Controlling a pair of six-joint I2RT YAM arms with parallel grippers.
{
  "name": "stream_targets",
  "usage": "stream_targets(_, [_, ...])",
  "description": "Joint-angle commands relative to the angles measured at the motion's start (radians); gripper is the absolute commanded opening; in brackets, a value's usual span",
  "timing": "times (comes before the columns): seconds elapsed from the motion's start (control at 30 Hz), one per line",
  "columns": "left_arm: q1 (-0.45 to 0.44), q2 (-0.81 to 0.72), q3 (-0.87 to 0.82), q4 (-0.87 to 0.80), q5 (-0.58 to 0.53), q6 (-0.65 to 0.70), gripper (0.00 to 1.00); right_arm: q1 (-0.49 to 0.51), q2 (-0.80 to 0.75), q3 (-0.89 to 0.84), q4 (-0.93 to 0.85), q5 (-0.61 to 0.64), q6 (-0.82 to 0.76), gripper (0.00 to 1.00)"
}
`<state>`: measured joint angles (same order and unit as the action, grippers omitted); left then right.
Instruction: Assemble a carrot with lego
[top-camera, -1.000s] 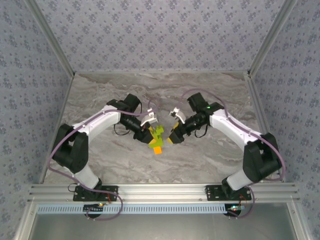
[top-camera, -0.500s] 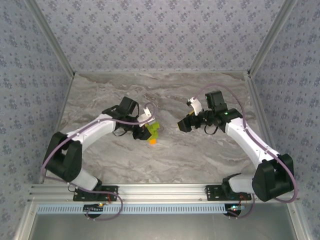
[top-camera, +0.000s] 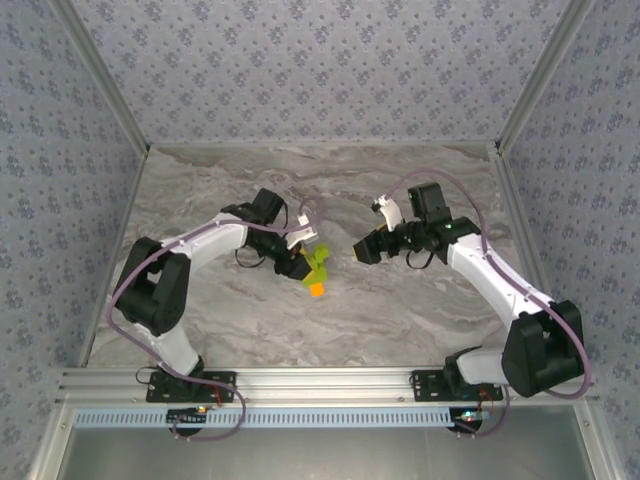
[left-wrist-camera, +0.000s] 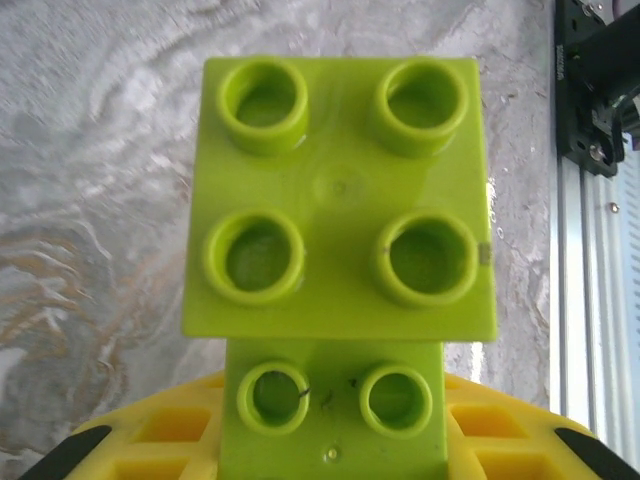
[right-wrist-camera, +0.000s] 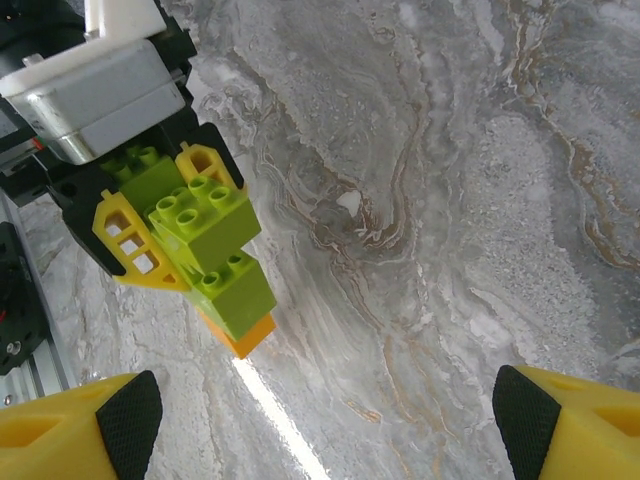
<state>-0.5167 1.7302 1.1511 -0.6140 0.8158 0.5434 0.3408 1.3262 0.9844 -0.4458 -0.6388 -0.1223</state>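
Carrot (right-wrist-camera: 205, 225): stacked lime-green bricks, studs showing, orange brick at tip. I see left jaws clamped on it, near desk (top-camera: 400, 310) centre. Right jaws wide, empty.

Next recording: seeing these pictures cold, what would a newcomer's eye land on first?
The bright lego carrot stands out first: lime-green bricks stacked above an orange tip, clamped in the left gripper over the middle of the grey marble-patterned table. Just to its right, the right gripper faces it with its jaws open and nothing between them.
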Motion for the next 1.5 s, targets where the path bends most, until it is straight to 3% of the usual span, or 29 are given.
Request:
stream_targets(0.0, [0.004, -0.006, 0.035, -0.050, 0.080, 0.037, 0.26, 0.000, 0.013, -0.002, 0.009, -0.030, 0.009, 0.90])
stream_targets(0.7, [0.007, 0.151, 0.135, -0.127, 0.048, 0.057, 0.34, 0.010, 0.015, -0.032, 0.032, -0.052, 0.010, 0.87])
stream_targets(0.8, [0.007, 0.167, 0.145, -0.123, 0.047, 0.056, 0.47, 0.011, 0.013, -0.039, 0.034, -0.054, 0.010, 0.87])
stream_targets(1.3, [0.011, 0.197, 0.156, -0.109, 0.043, 0.037, 0.51, 0.020, -0.001, -0.050, 0.043, -0.057, 0.014, 0.86])
stream_targets(1.4, [0.011, 0.205, 0.166, -0.108, 0.037, 0.035, 0.69, 0.021, -0.005, -0.049, 0.040, -0.059, 0.013, 0.86])
stream_targets(1.47, [0.013, 0.213, 0.171, -0.107, 0.028, 0.032, 0.94, 0.022, -0.007, -0.052, 0.045, -0.059, 0.015, 0.86])
